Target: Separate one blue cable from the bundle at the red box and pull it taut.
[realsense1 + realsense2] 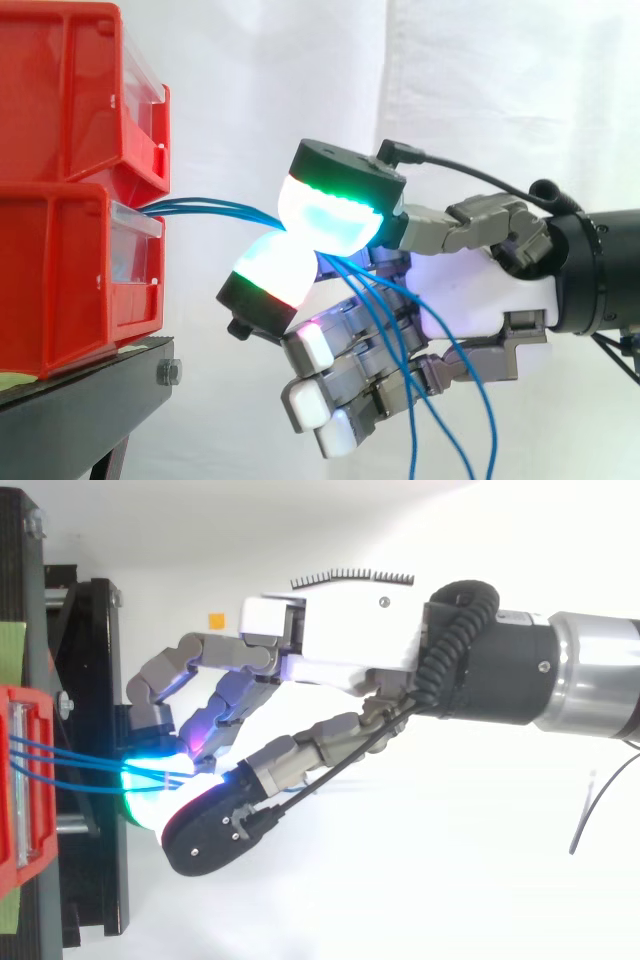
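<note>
The hand (470, 290) pinched the blue cables (210, 210) between two glowing pads (330, 215), just off the lower red bin (60, 280). The cables ran level from that pinch back into the bin's front, so I judged the pull lay straight away from it.

Arm level from the right, hand (470, 290) pinching blue cables (215, 208) between glowing pads (330, 215), remaining fingers curled
</note>
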`<state>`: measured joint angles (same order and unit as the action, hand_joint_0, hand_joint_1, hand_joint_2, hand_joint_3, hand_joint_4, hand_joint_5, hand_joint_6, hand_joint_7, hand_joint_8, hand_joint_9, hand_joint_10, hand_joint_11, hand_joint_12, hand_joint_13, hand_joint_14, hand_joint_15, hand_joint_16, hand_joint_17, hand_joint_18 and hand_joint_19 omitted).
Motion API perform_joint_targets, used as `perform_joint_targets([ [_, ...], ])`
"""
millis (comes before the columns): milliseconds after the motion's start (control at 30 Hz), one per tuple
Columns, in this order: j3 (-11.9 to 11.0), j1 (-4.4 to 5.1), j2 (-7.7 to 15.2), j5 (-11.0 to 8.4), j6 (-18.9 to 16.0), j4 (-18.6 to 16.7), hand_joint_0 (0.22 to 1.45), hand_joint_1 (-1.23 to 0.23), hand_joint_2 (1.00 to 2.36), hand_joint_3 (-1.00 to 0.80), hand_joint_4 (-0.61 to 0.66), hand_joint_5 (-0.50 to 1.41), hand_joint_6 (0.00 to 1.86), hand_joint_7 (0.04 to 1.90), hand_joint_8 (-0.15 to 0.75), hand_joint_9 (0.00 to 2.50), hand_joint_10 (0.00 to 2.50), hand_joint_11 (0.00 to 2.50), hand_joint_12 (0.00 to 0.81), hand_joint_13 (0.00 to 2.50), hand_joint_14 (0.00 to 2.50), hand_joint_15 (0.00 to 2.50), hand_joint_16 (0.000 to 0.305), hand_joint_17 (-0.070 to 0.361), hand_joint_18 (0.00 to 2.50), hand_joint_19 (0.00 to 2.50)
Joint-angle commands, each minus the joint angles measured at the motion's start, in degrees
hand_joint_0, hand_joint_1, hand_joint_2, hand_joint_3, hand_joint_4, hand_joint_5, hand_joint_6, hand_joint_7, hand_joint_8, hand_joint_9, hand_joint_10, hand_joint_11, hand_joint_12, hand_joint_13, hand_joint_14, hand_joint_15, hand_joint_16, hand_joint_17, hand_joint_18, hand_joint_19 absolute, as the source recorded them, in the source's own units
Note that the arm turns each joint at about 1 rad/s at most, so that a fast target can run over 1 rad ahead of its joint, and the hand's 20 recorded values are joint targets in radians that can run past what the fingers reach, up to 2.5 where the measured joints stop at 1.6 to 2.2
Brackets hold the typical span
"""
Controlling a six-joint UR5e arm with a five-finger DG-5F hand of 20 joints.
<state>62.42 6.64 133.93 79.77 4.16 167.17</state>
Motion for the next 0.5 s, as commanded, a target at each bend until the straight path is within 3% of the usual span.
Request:
perform_joint_targets([
  [0, -0.02, -0.04, -0.96, 0.03, 1.20, 2.11, 0.76, -0.80, 1.00, -0.50, -0.04, -0.19, 0.92, 1.14, 0.287, 0.91, 0.02, 0.97, 0.365, 0.88, 0.02, 0.65, 0.043, 0.098, 0.69, 0.64],
  [133, -0.02, -0.13, -1.48, 0.03, 1.47, 4.13, 0.71, -0.81, 1.00, -0.50, 0.05, -0.19, 0.92, 1.10, 0.286, 0.92, 0.02, 0.97, 0.364, 0.88, 0.02, 0.66, 0.043, 0.097, 0.69, 0.65],
  [300, -0.02, -0.13, -1.57, 0.03, 1.47, 4.83, 0.55, -0.80, 1.00, -0.50, 0.09, -0.18, 0.91, 1.09, 0.295, 0.94, 0.02, 0.98, 0.380, 0.89, 0.03, 0.67, 0.045, 0.101, 0.70, 0.67],
  [400, -0.02, -0.13, -1.57, 0.03, 1.20, 4.83, 0.51, -0.74, 1.00, -0.50, 0.10, -0.18, 0.90, 1.06, 0.311, 0.95, 0.02, 0.97, 0.393, 0.89, 0.02, 0.67, 0.047, 0.106, 0.71, 0.67],
  [467, -0.02, -0.13, -1.57, 0.03, 1.20, 4.83, 0.50, -0.62, 1.00, -0.50, 0.10, -0.18, 0.90, 1.02, 0.314, 0.96, 0.02, 0.95, 0.397, 0.90, 0.02, 0.66, 0.048, 0.107, 0.71, 0.68],
])
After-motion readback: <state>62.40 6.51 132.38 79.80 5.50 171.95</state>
